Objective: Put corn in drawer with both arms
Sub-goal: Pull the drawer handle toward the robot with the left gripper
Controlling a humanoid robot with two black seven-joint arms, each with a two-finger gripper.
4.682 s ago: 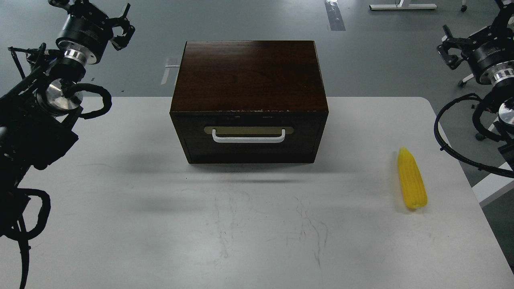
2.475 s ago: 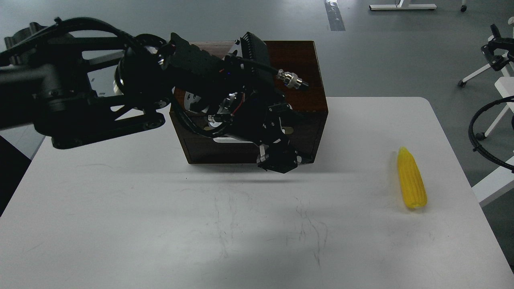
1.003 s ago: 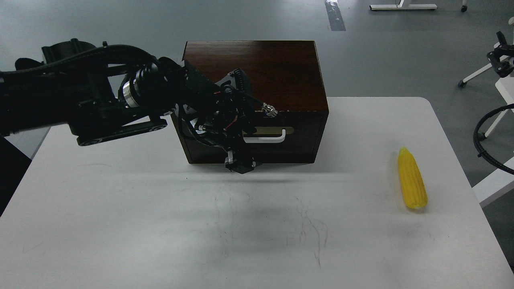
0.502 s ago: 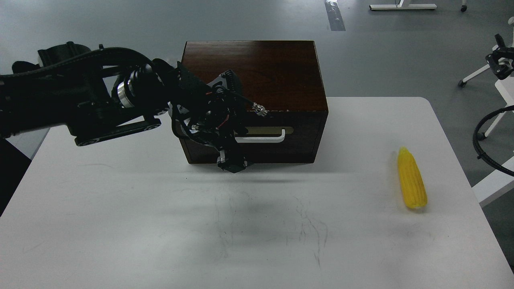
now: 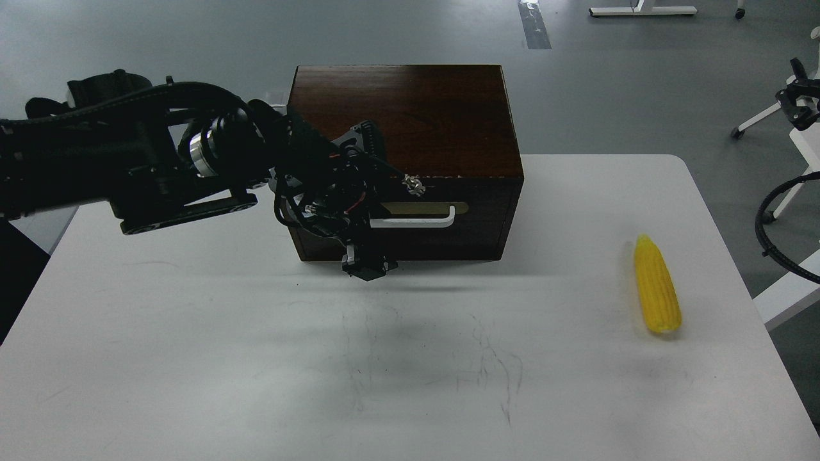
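Note:
The dark brown cabinet (image 5: 410, 115) stands at the back middle of the white table (image 5: 192, 358). Its drawer (image 5: 461, 230) is closed, with a white bar handle (image 5: 423, 221) on a tan plate. My left arm reaches in from the left, and its gripper (image 5: 366, 266) hangs in front of the drawer's left half, covering the handle's left end. Its fingers are dark and cannot be told apart. The yellow corn (image 5: 656, 291) lies on the table at the right, pointed end away from me. Only a small part of my right arm (image 5: 797, 105) shows at the right edge.
Black cables (image 5: 778, 230) of my right arm loop beyond the table's right edge. A chair base (image 5: 746, 128) stands on the grey floor behind. Scuff marks cross the table's front middle.

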